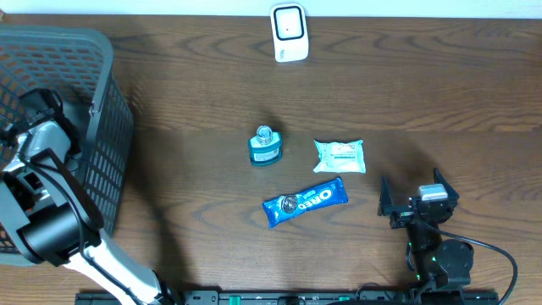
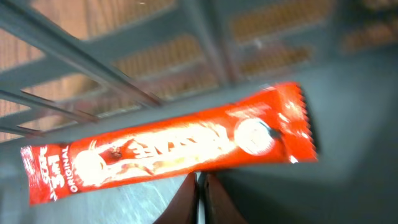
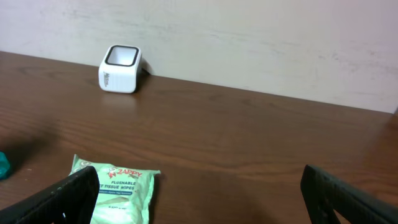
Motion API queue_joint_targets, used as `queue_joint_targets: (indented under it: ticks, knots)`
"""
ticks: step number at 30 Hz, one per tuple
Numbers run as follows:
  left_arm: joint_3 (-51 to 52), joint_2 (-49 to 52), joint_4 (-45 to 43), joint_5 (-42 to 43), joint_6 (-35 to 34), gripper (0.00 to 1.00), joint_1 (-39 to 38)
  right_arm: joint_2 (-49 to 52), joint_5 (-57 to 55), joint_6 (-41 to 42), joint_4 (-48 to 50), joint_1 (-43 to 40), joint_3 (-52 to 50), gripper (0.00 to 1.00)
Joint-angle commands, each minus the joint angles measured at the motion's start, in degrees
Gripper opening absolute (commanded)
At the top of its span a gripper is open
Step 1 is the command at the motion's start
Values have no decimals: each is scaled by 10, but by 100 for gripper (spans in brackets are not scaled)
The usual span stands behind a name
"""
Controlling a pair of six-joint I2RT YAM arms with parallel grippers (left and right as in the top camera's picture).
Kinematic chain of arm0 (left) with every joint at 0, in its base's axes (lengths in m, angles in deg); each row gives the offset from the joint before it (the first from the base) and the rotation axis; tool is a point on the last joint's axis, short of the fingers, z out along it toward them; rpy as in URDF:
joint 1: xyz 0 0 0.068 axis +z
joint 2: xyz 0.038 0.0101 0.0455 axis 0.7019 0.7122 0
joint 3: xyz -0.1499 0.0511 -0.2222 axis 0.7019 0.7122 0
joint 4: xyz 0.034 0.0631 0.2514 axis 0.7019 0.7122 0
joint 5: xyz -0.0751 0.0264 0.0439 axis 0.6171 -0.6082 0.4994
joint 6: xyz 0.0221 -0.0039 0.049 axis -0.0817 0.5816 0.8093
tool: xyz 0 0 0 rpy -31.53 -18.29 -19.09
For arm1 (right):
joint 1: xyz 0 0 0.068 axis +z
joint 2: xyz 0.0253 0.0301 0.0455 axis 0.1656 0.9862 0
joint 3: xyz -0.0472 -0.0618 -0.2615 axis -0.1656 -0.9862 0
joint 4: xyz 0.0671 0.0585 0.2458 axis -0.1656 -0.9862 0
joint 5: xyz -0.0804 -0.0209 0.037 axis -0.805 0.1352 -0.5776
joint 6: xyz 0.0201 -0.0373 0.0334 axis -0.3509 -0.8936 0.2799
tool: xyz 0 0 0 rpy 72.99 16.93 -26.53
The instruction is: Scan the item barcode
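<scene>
blue packet (image 1: 305, 201): I read "OREO"
red sachet (image 2: 168, 146): I read "3in1", "ORIGINAL"; brand name too blurred
wipes pack (image 3: 115, 186): I read "ZAPPY", "FLUSHABLE TISSUE WIPES"

Dark brown wood-grain table (image 1: 169, 76) meets a plain, pale wall (image 3: 261, 37) at its far edge; soft, even light.

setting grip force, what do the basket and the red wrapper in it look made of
basket: probably moulded plastic, grey and matte, judging by its even lattice walls. red wrapper: thin plastic or foil film with a glossy finish. It shows bright sheen and a zigzag-cut end, though the view is blurred.
</scene>
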Motion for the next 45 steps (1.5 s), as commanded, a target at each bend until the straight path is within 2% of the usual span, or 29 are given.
queue_joint_targets:
  ticks: [1, 5, 7, 9, 14, 15, 16, 17, 25, 30, 38, 45]
  knots:
    - [38, 19, 24, 126, 32, 73, -23, -3, -3, -8, -2, 4, -1, 99]
    - [38, -18, 24, 124, 36, 85, -20, -3, -3, -8, -2, 4, -1, 99]
    - [38, -45, 11, 121, 70, 87, -14, -3, -3, -8, -2, 4, -1, 99]
    - [38, -53, 6, 101, 71, 91, -9, -3, -3, -8, -2, 4, -1, 99]
    - [38, -53, -1, 96, 37, 90, 14, -3, -3, -8, -2, 4, -1, 99]
    - [38, -56, -3, 96, 36, 74, 17, -3, -3, -8, -2, 4, -1, 99]
    - [38, -58, -7, 92, 36, 27, 20, -3, -3, -8, -2, 4, -1, 99]
    - [37, -61, -10, 83, 36, 7, 21, -3, -3, -8, -2, 4, -1, 99]
    - [37, -81, -23, 0, 26, 7, 22, -3, -3, -8, -2, 4, -1, 99]
    - [38, -80, -26, -83, -11, 7, 23, -3, -3, -8, -2, 4, -1, 99]
    - [40, -61, -56, -83, -33, 7, 26, -3, -3, -8, -2, 4, -1, 99]
    - [40, 1, -57, -80, -37, 7, 29, -3, -3, -8, -2, 4, -1, 99]
